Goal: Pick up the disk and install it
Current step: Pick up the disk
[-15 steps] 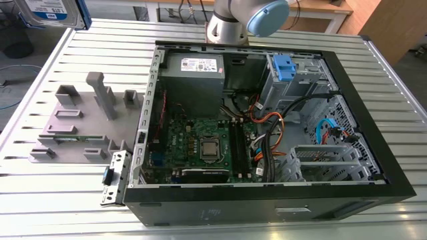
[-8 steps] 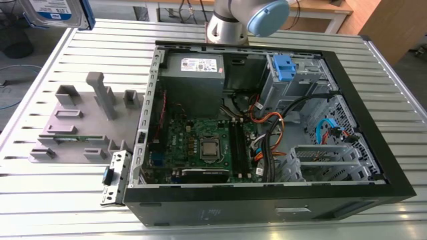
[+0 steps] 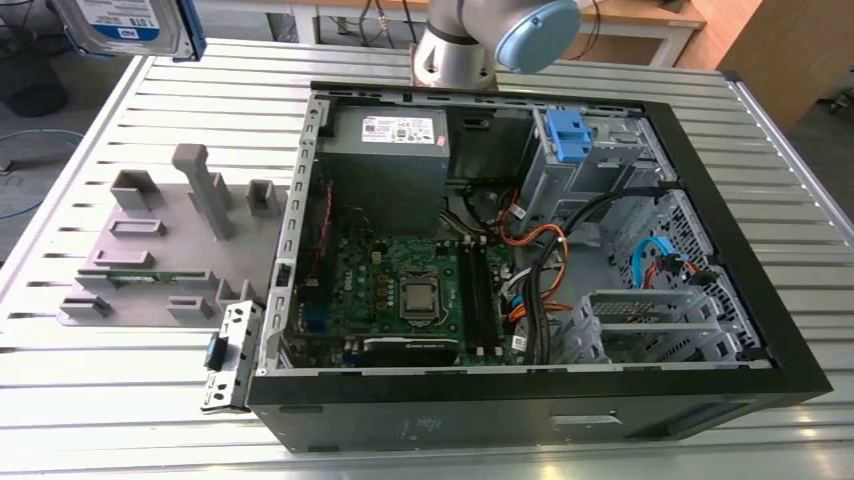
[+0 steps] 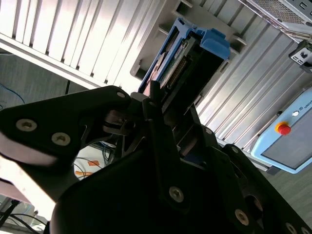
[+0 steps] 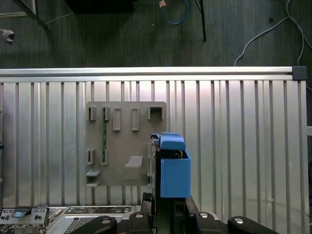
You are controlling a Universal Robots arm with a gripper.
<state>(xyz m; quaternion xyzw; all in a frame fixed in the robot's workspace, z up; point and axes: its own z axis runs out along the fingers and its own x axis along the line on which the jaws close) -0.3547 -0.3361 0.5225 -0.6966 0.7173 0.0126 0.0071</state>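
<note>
The disk (image 3: pixel 127 25) hangs high over the table's far corner, at the exterior view's upper left. Its blue-and-white label faces the camera and a blue rail runs along its edge. In the first wrist view the disk (image 5: pixel 170 168) stands on edge in its blue frame, above the grey fixture plate (image 5: pixel 122 141). My gripper (image 5: pixel 168 207) is shut on the disk's near end. The second wrist view shows the disk (image 4: pixel 192 51) reaching out from between the black fingers (image 4: pixel 156 105) of my gripper (image 4: pixel 168 114).
An open computer case (image 3: pixel 787 350) lies on the slatted metal table (image 3: pixel 107 400), with a power-supply box (image 3: pixel 387 140) and a blue-latched drive bay (image 3: pixel 567 135) at its far end. A grey fixture plate (image 3: pixel 147 255) sits beside the case. A pendant with a red button (image 4: pixel 283 128) lies beyond the table.
</note>
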